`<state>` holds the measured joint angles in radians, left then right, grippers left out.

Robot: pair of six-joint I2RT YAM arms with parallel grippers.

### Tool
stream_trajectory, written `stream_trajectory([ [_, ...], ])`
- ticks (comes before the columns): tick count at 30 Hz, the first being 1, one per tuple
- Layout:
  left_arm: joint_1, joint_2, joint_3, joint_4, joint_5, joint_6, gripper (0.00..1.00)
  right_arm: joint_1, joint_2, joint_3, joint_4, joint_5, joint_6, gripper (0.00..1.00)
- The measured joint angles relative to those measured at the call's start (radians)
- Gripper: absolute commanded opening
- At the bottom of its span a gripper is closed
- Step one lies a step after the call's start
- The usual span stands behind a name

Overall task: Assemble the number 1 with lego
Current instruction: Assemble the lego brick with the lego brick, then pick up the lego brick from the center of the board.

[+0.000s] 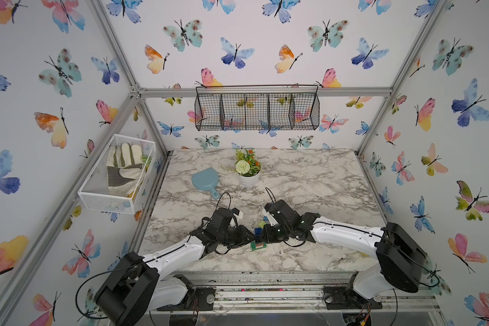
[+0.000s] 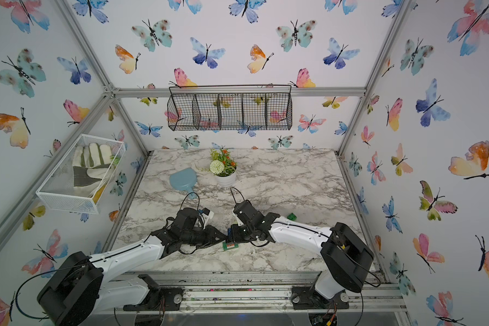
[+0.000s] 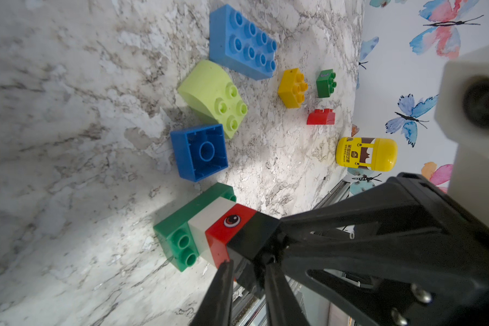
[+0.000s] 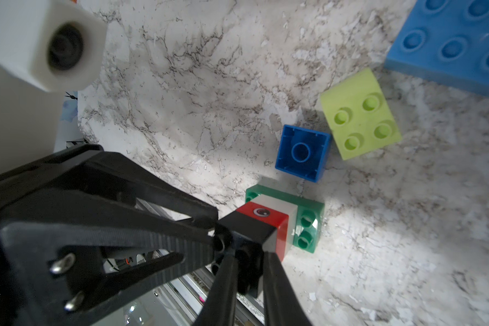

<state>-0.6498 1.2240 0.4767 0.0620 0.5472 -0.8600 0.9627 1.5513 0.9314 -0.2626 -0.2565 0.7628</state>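
Near the table's front edge stands a lego stack (image 1: 259,246): a long green brick (image 3: 178,225) under white, red (image 3: 229,225) and a black brick (image 3: 254,228) on top. Both grippers meet over it. My left gripper (image 3: 247,264) is part open at the black brick, and my right gripper (image 4: 249,261) is part open at the same brick from the opposite side. Loose lego lies beyond: an upturned blue square (image 3: 199,152), a lime brick (image 3: 213,97), a long blue brick (image 3: 243,42), and yellow (image 3: 292,87), small green (image 3: 325,83) and red (image 3: 321,117) bricks.
A yellow-lidded jar (image 3: 366,153) lies near the table's right edge. A potted plant (image 1: 248,177) and a blue scoop (image 1: 205,180) stand at the back. A white wire basket (image 1: 96,194) with gloves hangs on the left wall, a black one (image 1: 256,108) on the back wall.
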Motion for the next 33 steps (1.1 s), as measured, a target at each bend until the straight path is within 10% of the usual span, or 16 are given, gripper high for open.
stream_trajectory([
  [19,0.0,-0.084,0.135,-0.133,-0.108,0.109,0.6,-0.019,-0.14,0.074,-0.048,0.093,-0.06,0.51],
  [33,0.002,-0.371,0.047,-0.194,-0.446,0.066,0.64,-0.098,-0.005,0.153,-0.16,0.266,-0.798,0.57],
])
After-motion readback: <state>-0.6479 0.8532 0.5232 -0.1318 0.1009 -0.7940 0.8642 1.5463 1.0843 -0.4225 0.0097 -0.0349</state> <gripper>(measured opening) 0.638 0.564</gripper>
